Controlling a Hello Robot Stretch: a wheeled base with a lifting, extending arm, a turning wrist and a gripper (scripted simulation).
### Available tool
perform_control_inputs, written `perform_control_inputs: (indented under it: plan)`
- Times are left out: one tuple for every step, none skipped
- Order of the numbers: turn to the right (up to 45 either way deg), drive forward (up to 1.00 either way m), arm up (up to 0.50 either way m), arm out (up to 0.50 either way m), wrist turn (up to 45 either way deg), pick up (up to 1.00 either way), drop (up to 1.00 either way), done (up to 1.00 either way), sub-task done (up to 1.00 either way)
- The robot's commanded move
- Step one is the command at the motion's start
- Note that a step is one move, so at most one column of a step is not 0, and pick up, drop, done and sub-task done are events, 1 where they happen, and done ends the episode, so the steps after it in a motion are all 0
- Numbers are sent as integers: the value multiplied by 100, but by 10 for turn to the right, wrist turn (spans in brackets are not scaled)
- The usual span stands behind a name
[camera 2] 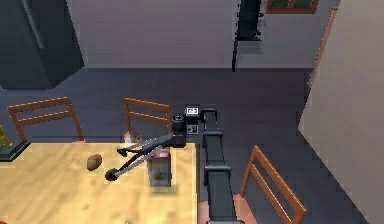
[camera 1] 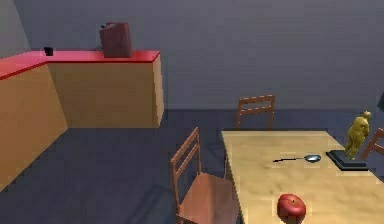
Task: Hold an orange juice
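- Looking ahead, the forward view shows a light wooden table [camera 1: 250, 170] bearing a round red apple [camera 1: 290, 208], a small metal spoon [camera 1: 305, 158] and a golden statue on a dark base [camera 1: 357, 135].
- Farther off, a red-topped wooden counter [camera 1: 100, 58] carries a brown-red box [camera 1: 116, 40].
- In the arm side view, the dark square arm [camera 2: 215, 165] runs beside the table, with only the gripper reaching over it. The gripper [camera 2: 120, 163] is at a small dull upright carton [camera 2: 160, 172] standing on the tabletop, near a brown oval lump [camera 2: 93, 160].
- Whether the claw's fingers are apart or together, or hold anything, cannot be told.
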Motion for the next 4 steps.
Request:
perform_control_inputs:
  plan:
    - [0, 0, 0, 0, 450, 0, 0, 0, 0]
    - [0, 0, 0, 0, 240, 0, 0, 0, 0]
    - [0, 0, -30, 0, 0, 0, 0, 0, 0]
    - [0, 0, 0, 0, 0, 100, 0, 0, 0]
